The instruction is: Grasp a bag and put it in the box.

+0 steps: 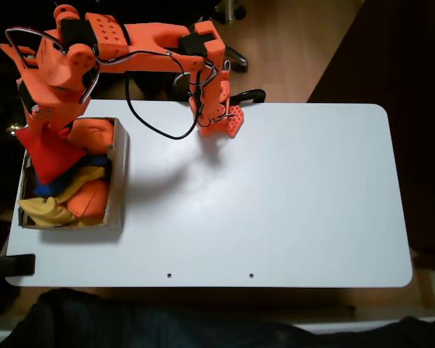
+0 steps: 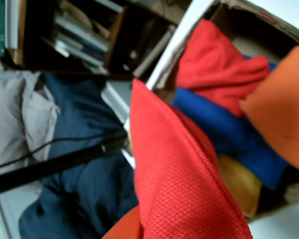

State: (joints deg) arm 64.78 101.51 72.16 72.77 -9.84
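Observation:
A bright red bag [image 1: 49,154] hangs over the left end of the brown cardboard box [image 1: 120,174], and my gripper [image 1: 38,127] is shut on its top corner. In the wrist view the same bag [image 2: 174,184] fills the foreground, dangling above the box's edge [image 2: 249,10]. An orange fingertip [image 2: 123,230] shows at the bottom beside the bag. Inside the box lie another red beanbag [image 2: 214,64], a blue one [image 2: 229,134], an orange one [image 2: 284,109] and a yellow one [image 2: 239,184].
The box sits at the left edge of the white table [image 1: 275,196]. The arm's base [image 1: 221,119] stands at the table's far edge with a black cable [image 1: 152,127] looping beside it. A black clamp [image 1: 14,265] grips the near left corner.

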